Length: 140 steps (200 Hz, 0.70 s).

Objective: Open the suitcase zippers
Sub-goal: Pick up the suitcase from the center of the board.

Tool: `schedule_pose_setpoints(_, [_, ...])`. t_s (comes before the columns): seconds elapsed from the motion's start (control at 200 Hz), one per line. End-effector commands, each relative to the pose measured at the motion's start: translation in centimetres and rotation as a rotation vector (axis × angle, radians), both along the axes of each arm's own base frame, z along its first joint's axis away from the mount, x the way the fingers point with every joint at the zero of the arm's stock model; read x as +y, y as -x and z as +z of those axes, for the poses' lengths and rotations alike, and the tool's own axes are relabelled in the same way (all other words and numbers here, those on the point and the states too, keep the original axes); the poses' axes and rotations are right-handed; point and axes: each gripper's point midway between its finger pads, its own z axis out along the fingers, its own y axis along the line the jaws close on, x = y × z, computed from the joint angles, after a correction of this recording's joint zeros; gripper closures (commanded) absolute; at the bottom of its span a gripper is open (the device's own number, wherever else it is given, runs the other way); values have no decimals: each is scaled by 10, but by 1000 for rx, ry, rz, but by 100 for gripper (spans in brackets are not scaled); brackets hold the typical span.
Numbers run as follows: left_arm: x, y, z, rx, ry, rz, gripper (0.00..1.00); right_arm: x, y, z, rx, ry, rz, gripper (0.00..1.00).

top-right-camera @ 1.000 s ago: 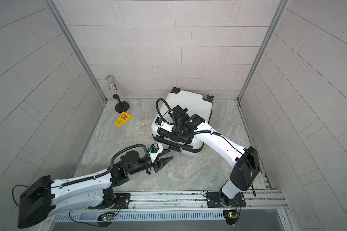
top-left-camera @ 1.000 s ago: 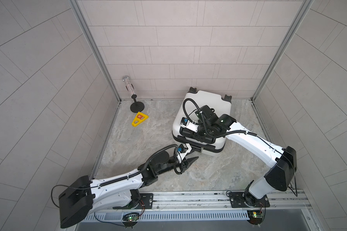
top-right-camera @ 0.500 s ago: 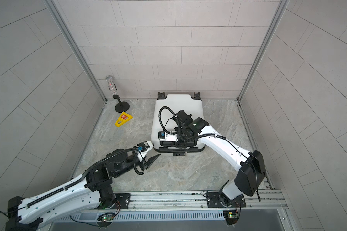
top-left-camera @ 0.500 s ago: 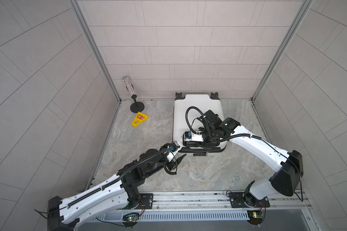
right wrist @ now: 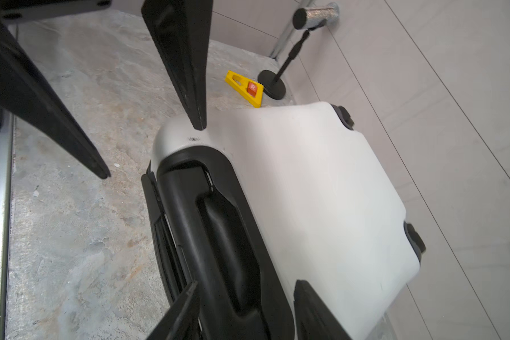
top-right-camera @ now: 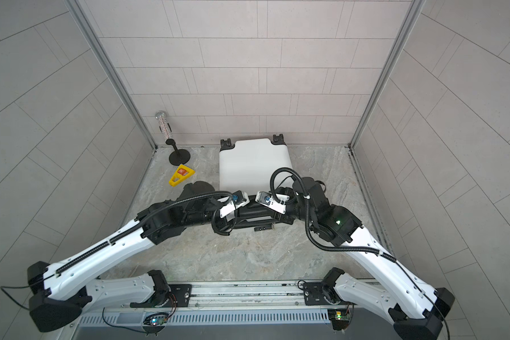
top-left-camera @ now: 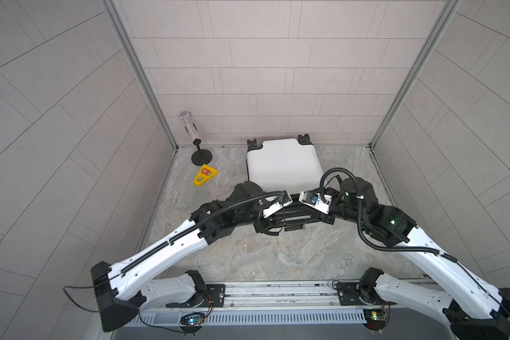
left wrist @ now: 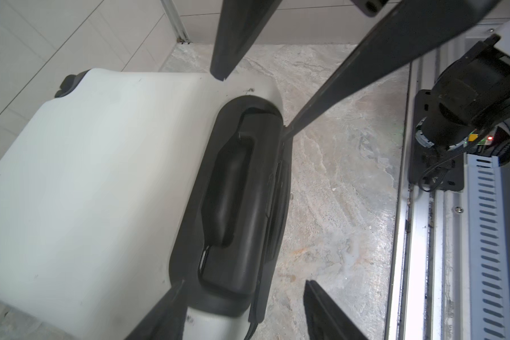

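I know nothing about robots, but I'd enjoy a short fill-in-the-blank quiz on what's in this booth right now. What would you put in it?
1. The suitcase lying on the floor has a ____ shell.
2. Its wheels point toward the ____ wall.
3. The small wedge beside the black stand is ____.
4. The left gripper and right gripper sit, jaws apart, at the suitcase's ____ end.

Missing words: white; back; yellow; handle.
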Motion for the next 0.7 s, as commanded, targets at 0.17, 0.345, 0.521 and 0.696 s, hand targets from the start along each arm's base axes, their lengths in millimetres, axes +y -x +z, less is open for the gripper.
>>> schedule_pose_setpoints(0.17, [-26, 0, -26, 144, -197, -115, 33, -71, 0, -9, 69, -301, -484, 45])
schedule_pose_setpoints(0.345, [-37, -7, -42, 201, -298, -125, 33, -80, 7, -16, 88, -369, -529, 45])
schedule_pose_setpoints(0.521, [-47, -17, -52, 214, -362, -109, 35, -83, 7, -22, 121, -408, -570, 45])
schedule_pose_setpoints(0.696, [-56, -33, -60, 194, -415, -46, 40, -84, 7, -31, 145, -414, -588, 46])
